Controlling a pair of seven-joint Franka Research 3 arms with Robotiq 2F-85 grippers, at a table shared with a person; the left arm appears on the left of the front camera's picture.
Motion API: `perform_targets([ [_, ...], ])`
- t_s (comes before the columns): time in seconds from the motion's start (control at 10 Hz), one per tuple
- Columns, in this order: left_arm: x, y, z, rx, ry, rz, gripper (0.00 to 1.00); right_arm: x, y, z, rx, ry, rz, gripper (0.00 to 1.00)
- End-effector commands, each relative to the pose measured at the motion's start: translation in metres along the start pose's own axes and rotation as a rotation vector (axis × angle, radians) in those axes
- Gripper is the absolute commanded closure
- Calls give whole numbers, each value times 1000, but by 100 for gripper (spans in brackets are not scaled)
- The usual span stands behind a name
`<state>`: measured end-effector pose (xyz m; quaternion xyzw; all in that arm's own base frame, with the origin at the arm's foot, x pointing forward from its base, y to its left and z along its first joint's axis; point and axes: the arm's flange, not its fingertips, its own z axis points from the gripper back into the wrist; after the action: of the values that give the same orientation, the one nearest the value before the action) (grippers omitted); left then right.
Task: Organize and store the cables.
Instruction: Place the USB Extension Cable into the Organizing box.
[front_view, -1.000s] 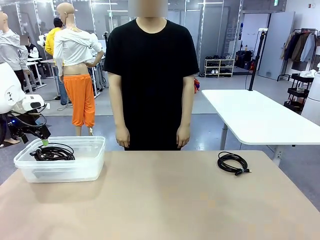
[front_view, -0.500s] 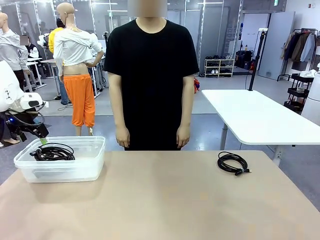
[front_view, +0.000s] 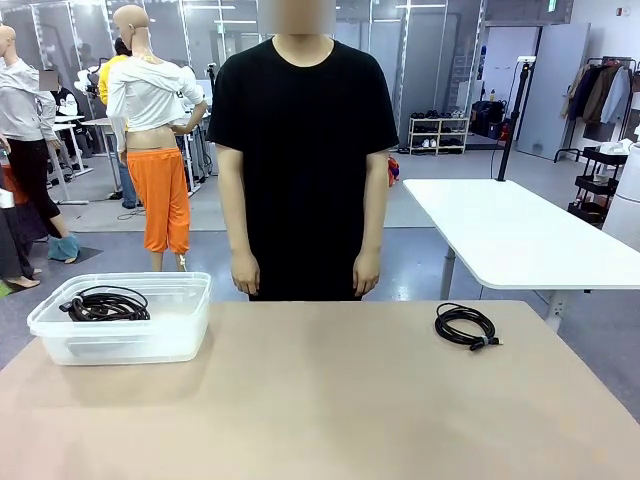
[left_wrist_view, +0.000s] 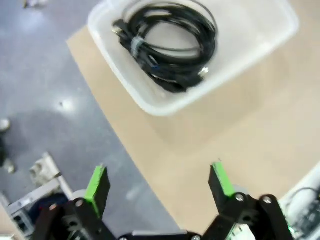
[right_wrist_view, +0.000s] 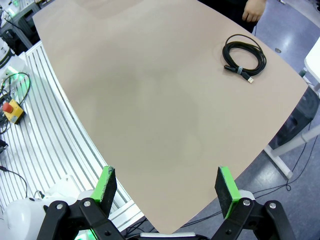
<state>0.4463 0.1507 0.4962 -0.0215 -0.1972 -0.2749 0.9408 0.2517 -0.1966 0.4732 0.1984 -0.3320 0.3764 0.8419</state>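
Note:
Coiled black cables (front_view: 103, 304) lie inside a clear plastic bin (front_view: 180, 338) at the table's far left; the left wrist view looks down on these cables (left_wrist_view: 167, 47) in the bin (left_wrist_view: 260, 30). One more coiled black cable (front_view: 466, 326) rests on the bare tabletop at the far right, and the right wrist view shows this cable (right_wrist_view: 244, 57) near the table's far corner. My left gripper (left_wrist_view: 159, 184) is open, held high off the table's left edge, nothing between its fingers. My right gripper (right_wrist_view: 167, 187) is open high above the table's near edge.
A person in a black shirt (front_view: 302, 150) stands at the far side with both hands down. A white table (front_view: 510, 235) stands behind at the right. The tan tabletop (front_view: 330, 400) stretches between bin and loose cable. Ribbed metal rails (right_wrist_view: 45, 125) run beside the table edge.
My left arm, which hovered by the bin's left end, has drawn back out of the front view to the left. The cables and the person have stayed still.

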Motion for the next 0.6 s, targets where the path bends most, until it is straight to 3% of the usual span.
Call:
perform_targets([
  [0.0,-34,-39,4,-42,-99,-42,0,0,0,1,1,-13,9,0],
  [0.2,-64,-71,12,-131,-129,-99,0,0,0,1,1,-13,9,0],
  [0.5,-86,-79,9,-131,-118,-178,0,0,0,1,1,-13,9,0],
])
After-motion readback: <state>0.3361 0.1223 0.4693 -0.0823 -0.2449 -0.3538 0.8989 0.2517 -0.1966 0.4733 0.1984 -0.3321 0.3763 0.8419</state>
